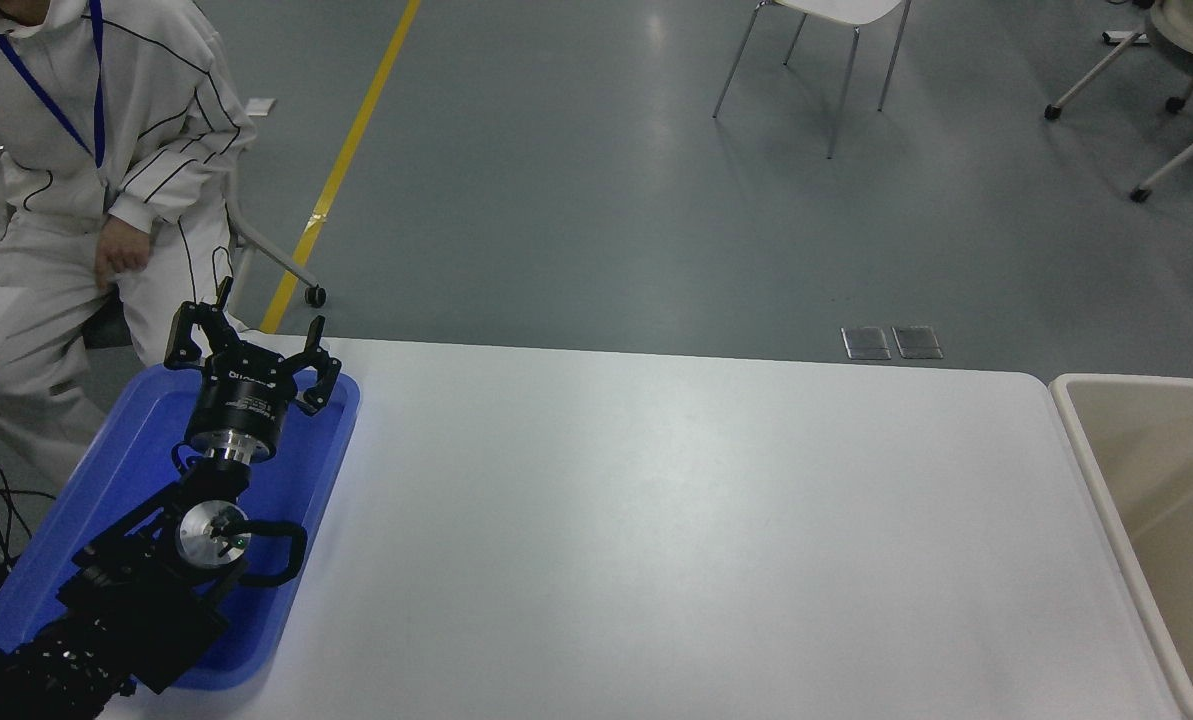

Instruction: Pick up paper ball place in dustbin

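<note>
The paper ball is not in view. The dustbin (1086, 440), a beige bin with a thick cream rim, stands at the table's right end, and the part of its inside that shows holds nothing. My left gripper (271, 308) is open and empty, raised over the far end of the blue tray (326, 470) at the table's left. My right arm is out of view.
A person in white clothes sits at the far left beyond the tray, one hand (121, 255) on a knee. The white table (676, 520) spans the middle. Chairs stand on the grey floor behind it.
</note>
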You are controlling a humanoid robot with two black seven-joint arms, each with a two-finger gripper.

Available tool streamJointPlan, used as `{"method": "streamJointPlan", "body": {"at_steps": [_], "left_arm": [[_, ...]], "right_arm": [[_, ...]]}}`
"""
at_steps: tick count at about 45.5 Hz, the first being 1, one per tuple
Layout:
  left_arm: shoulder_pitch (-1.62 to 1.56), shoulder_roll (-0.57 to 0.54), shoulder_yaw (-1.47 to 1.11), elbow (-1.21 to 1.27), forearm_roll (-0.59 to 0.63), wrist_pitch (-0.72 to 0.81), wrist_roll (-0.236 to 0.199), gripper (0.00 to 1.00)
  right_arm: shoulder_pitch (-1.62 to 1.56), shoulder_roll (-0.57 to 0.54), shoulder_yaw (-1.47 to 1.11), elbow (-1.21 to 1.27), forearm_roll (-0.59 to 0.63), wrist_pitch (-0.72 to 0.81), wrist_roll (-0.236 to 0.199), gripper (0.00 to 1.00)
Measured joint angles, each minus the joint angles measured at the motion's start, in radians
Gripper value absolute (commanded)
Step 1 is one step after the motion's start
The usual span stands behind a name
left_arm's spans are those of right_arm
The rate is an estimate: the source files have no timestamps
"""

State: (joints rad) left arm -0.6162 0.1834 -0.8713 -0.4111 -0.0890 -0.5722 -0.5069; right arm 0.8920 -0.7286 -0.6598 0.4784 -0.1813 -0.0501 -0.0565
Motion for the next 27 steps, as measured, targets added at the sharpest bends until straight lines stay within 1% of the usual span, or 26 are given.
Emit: {"method": "streamJointPlan", "body": {"at_steps": [11,27], "left_arm": [[0.000,0.000,0.000,0.000,0.000,0.000,0.000,1.00],[0.001,0.000,0.000,0.000,0.000,0.000,-0.001,1.00]], "right_arm": [[-0.116,0.087,0.071,-0.139,0.020,-0.012,0.001,0.00],[-0.188,0.159,0.109,-0.218,0.028,-0.040,0.000,0.00]]}}
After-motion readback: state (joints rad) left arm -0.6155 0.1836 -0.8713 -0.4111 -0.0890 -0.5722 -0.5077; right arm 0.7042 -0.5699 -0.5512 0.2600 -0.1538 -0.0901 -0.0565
